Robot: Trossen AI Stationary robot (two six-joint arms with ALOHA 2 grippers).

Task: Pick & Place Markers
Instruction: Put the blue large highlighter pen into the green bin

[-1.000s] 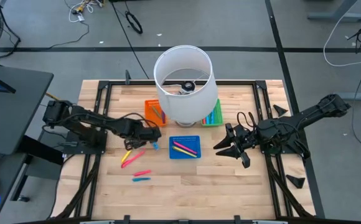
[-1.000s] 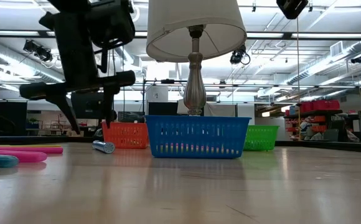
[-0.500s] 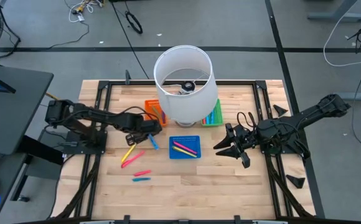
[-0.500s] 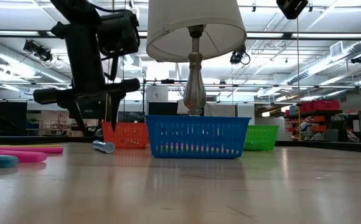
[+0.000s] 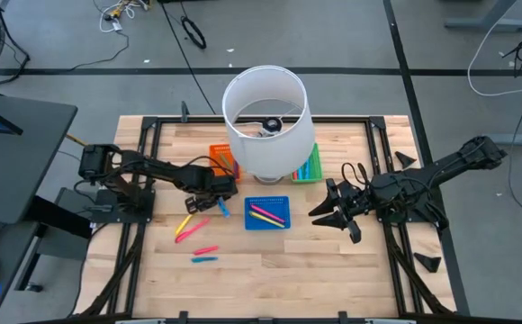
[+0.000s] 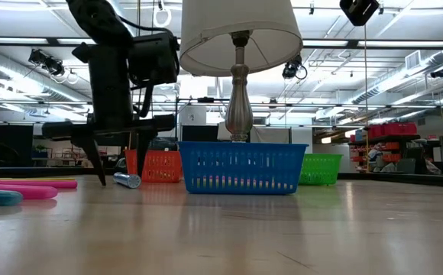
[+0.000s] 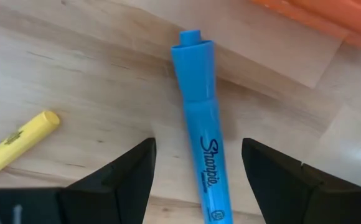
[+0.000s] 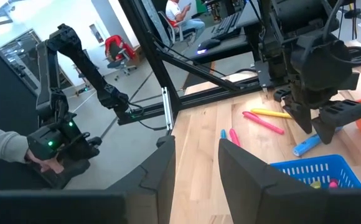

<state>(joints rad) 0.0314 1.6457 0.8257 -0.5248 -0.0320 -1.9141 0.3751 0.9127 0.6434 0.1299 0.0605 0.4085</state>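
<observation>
While the right end effector (image 5: pixel 337 214) waits well apart, the left end effector (image 5: pixel 216 195) hangs spread astride the blue marker (image 7: pixel 204 140), seemingly lying lengthwise between its fingers on the table (image 5: pixel 297 261) beside the orange tray (image 5: pixel 218 155).

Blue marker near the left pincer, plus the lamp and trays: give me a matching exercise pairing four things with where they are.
Things:
1. blue plastic marker
2. white fabric lampshade
3. blue square mesh tray
4. right pincer

Places:
A. covers part of the orange and green trays in the high view
B. lies flat on the wood between the open fingers of the left pincer
C. off to the blue tray's right side, holding nothing
D. in front of the lamp, with pink and yellow markers inside

Pairs: 1-B, 2-A, 3-D, 4-C
</observation>
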